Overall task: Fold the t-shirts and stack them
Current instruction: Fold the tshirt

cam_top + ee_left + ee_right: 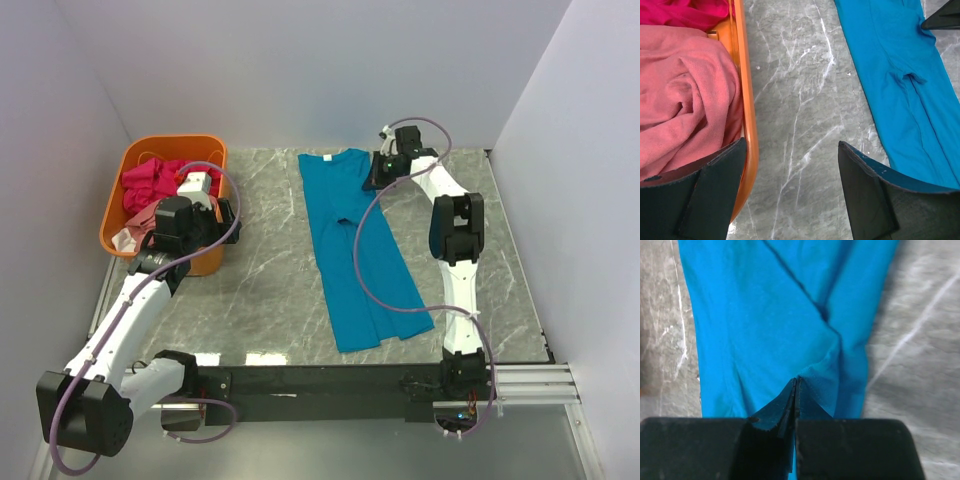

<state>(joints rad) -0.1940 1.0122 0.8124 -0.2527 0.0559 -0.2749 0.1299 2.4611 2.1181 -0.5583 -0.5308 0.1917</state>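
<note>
A teal-blue cotton t-shirt (355, 250) lies as a long strip right of the grey marble counter's (270, 290) middle, from far edge towards near edge. The right jaws, pressed together, seem to pinch its far end. The left jaws hang spread, empty, over the orange plastic basket (749, 125) in the far left corner, which holds a crumpled magenta-pink t-shirt (150, 178) and a dusty salmon-pink t-shirt (685, 95)

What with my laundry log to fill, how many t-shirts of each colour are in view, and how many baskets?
Teal-blue t-shirt: 1
Magenta-pink t-shirt: 1
Salmon-pink t-shirt: 1
Orange basket: 1
Total: 4
</note>
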